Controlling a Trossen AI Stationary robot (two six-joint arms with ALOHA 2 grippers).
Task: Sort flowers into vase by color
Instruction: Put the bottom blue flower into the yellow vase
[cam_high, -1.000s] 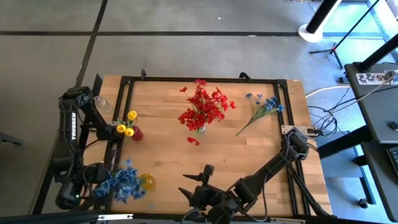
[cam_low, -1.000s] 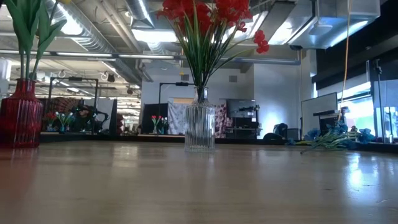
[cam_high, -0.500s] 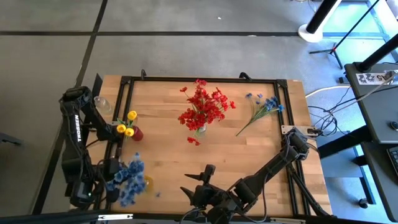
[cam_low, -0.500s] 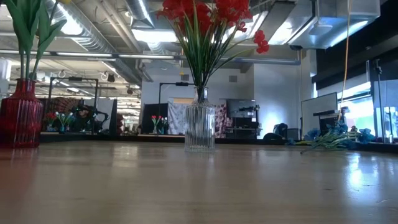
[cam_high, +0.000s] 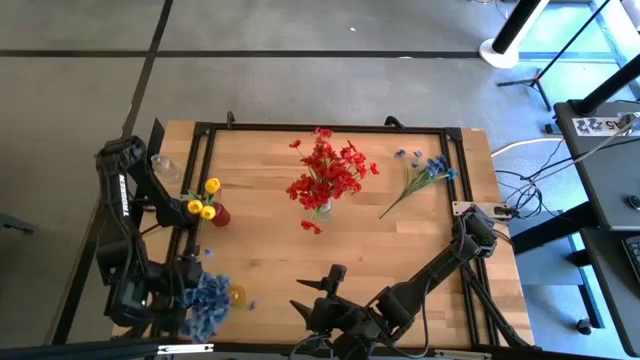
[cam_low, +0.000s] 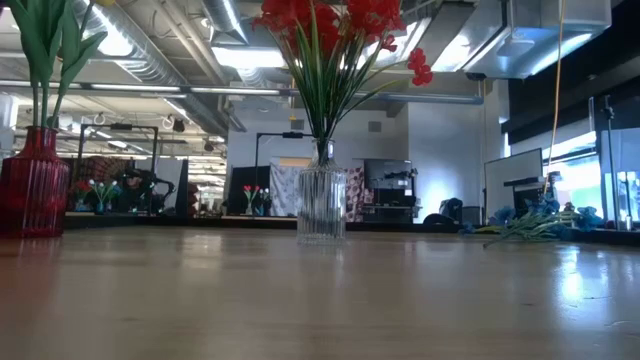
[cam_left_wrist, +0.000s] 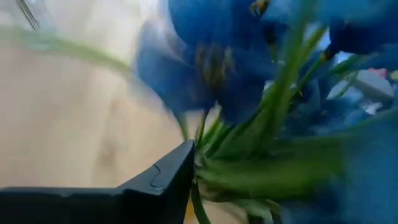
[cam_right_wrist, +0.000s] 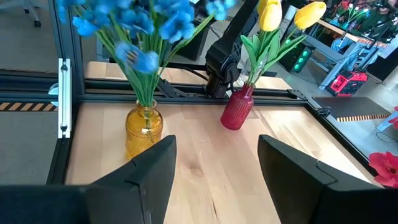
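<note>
Looking at what's left to sort, it's basically the loose blue spray lying flat at the far right corner of the worktop.

The blue spray lies on a diagonal: blooms out toward the far right corner, stem end pointing back toward the middle of the worktop. So the stem, the bit you'd want to pinch, is the end nearest both arms.

The left gripper is down at the near left corner, right in against the blue bunch standing in the amber vase. In the left wrist view one finger sits right against the green stems, but the other finger is out of shot, so I can't tell if it's gripping or has let go.

The right gripper hangs at the near edge around the middle, jaws wide and empty, pointed toward the amber vase and the yellow flowers in the red vase.

My guess is the right arm is the better bet for the blue spray. The left one is about as far from it as it can get, clear across the worktop.
</note>
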